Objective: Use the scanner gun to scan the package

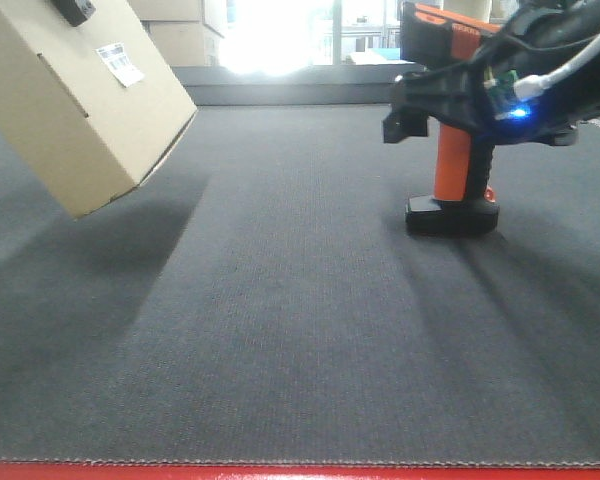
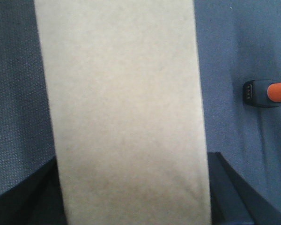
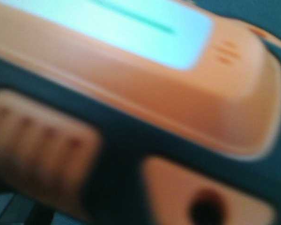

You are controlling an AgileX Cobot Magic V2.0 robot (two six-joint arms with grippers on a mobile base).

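Front camera sits low over the dark grey mat (image 1: 280, 330), facing windows (image 1: 280, 35). Left wrist camera looks down, close on the plain tan cardboard box (image 2: 122, 112); both share the orange-and-black plastic pistol-shaped scanner (image 1: 455, 170). Right wrist camera, blurred, seems nearly touching it.

Package (image 1: 80, 110) is up at the left, off the mat (image 1: 300, 330) and tilted, one corner pointing down, with the label (image 1: 120, 63) on its upper face, toward the right. The left gripper (image 2: 126, 192) straddles it, a finger on either side. Over on the right, well apart, the scanner (image 1: 455, 170) stands upright on its base on the mat, right gripper (image 1: 450, 115) up at its head. Boxes (image 1: 180, 30) sit behind, past the mat's far edge.
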